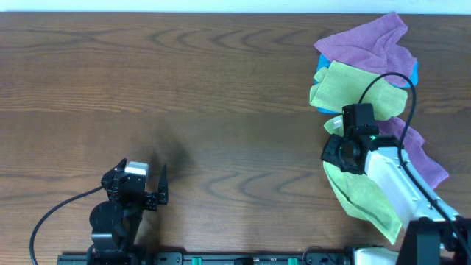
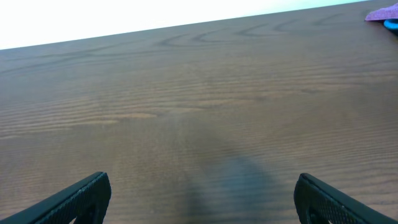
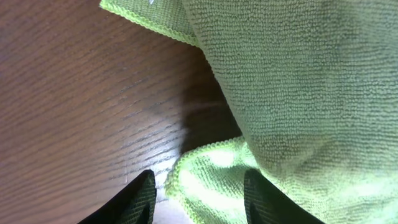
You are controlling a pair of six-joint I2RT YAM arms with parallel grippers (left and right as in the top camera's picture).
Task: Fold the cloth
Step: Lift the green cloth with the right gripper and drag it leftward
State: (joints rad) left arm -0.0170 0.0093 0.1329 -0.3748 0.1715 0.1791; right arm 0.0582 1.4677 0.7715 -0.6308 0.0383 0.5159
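1. The right end effector (image 3: 199,180) is standing with its fingers (image 3: 138,200) parted and pinching nothing. A rolled hem of the cloth (image 1: 364,199) is lying in the gap, closer to one finger than to the other.
2. Directly beneath and ahead of it, the cloth is lying rumpled on the table (image 3: 74,93), with one layer draping over another instead of lying flat. From overhead, the cloth is running from under the end effector back along the arm toward the robot's base.
3. Closing here is risking a grip on the looped hem alone, or on both layers at once. Either would likely lift a bunch, not a clean corner, and the fold would come out skewed.
4. With the fingers this low, a push forward is likely to plough the hem ahead of them and wrinkle the cloth further.
5. Just beyond the end effector, the duller yellow-green cloth (image 1: 344,88) is sitting on the purple cloths (image 1: 368,44). A wide lift or sweep in that direction could snag the pile and drag it along.
6. Well apart on the other side, the left end effector (image 2: 205,202) is hanging spread wide over the wood, gripping nothing. With nothing pinning the cloth, I judge it could slide across the smooth table when pulled.
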